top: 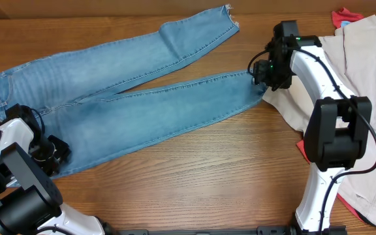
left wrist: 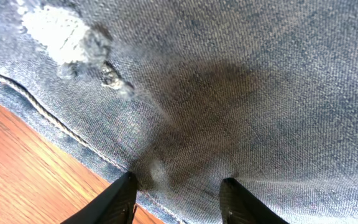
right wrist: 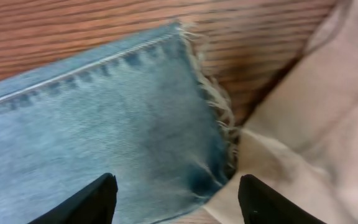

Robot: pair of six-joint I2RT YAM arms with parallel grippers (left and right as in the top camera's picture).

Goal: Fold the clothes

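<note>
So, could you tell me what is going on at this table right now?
Two robot arms are setting up to fold a pair of light blue jeans, which lie spread flat on the table, not yet folded. The left gripper is down on the denim at the waist end, near a seam, fingers apart with cloth puckering between them. The right gripper straddles the frayed hem of one leg, jaws open, right beside a beige garment.
</note>
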